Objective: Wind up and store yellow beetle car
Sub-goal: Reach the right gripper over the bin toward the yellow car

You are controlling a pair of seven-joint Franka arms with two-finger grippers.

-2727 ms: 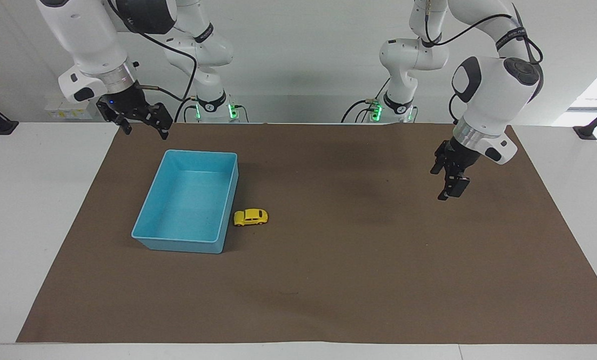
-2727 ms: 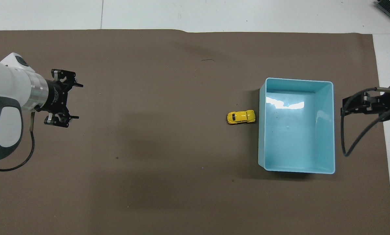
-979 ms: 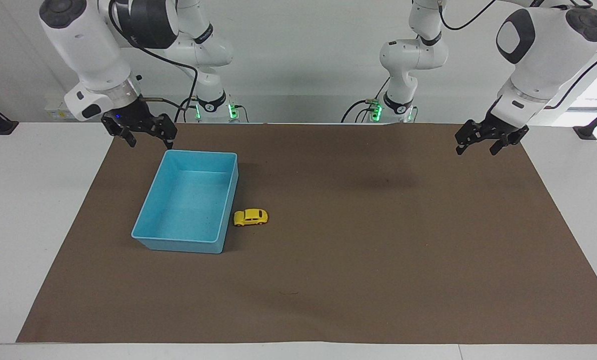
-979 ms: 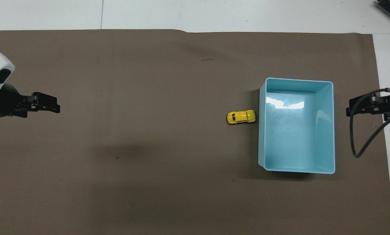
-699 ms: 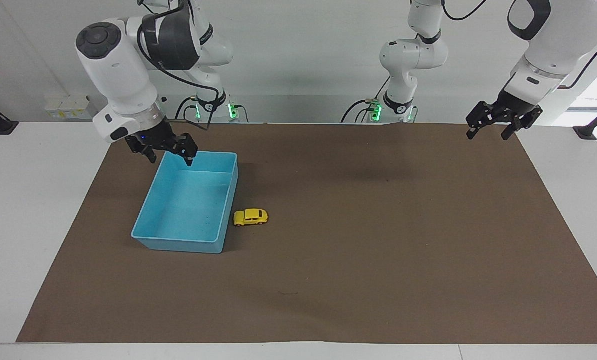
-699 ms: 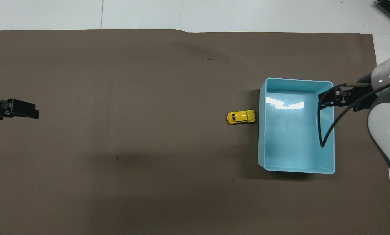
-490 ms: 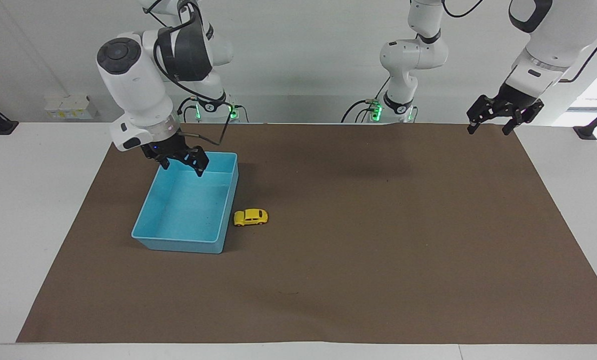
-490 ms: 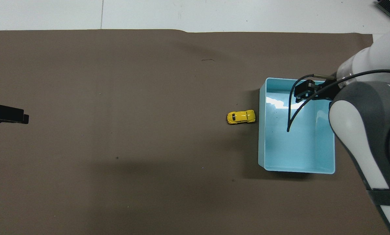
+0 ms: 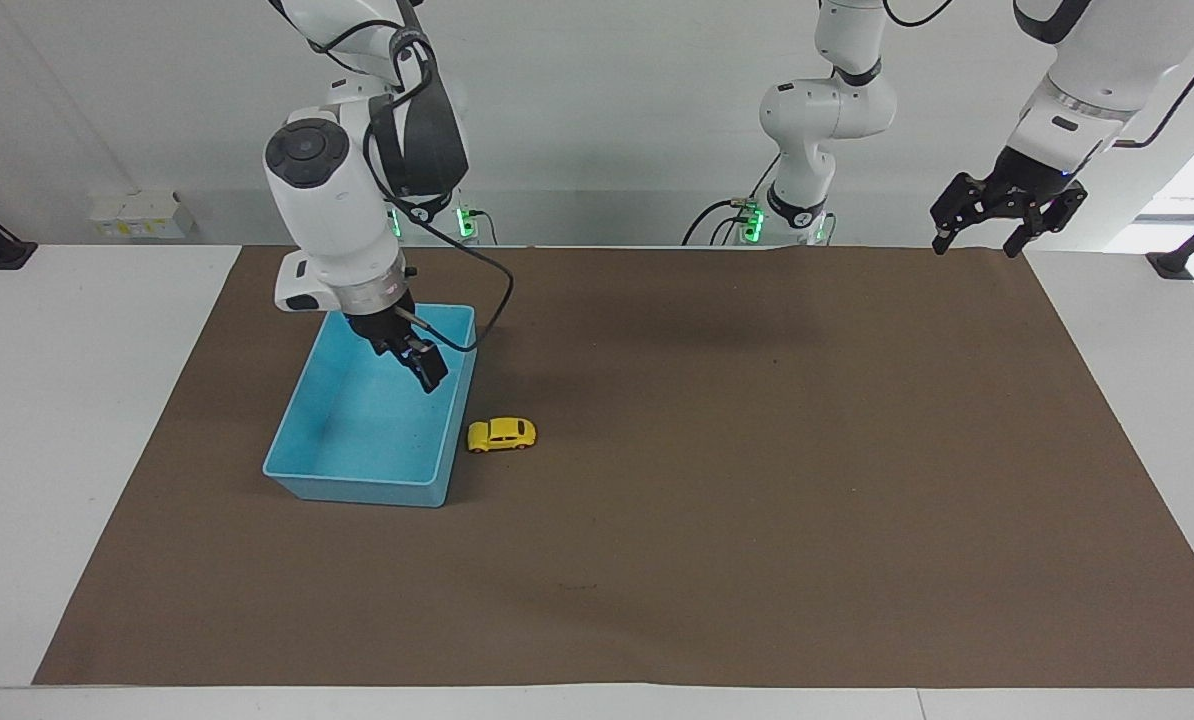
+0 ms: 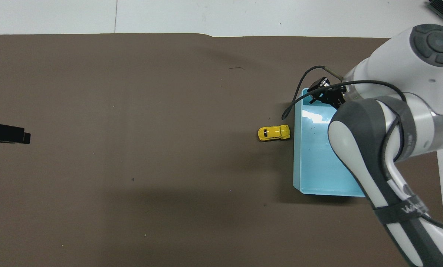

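Note:
The yellow beetle car (image 9: pixel 502 434) stands on the brown mat right beside the light-blue bin (image 9: pixel 357 490), on the bin's side toward the left arm's end. It also shows in the overhead view (image 10: pixel 274 132), next to the bin's wall (image 10: pixel 297 159). My right gripper (image 9: pixel 427 375) hangs open and empty over the inside of the bin, close to the wall nearest the car; it shows in the overhead view (image 10: pixel 318 91) too. My left gripper (image 9: pixel 977 243) is open and empty, raised over the middle of the mat's side edge at the left arm's end, and waits.
The brown mat (image 9: pixel 757 500) covers most of the white table. A black cable (image 9: pixel 492 300) loops from my right wrist over the bin's edge. A small white box sits behind the table at the right arm's end, near the robots.
My right gripper has swung from outside the bin's corner to over the bin, turning and dropping toward the car's side. My left gripper has risen and drawn back to the middle of the mat's side edge.

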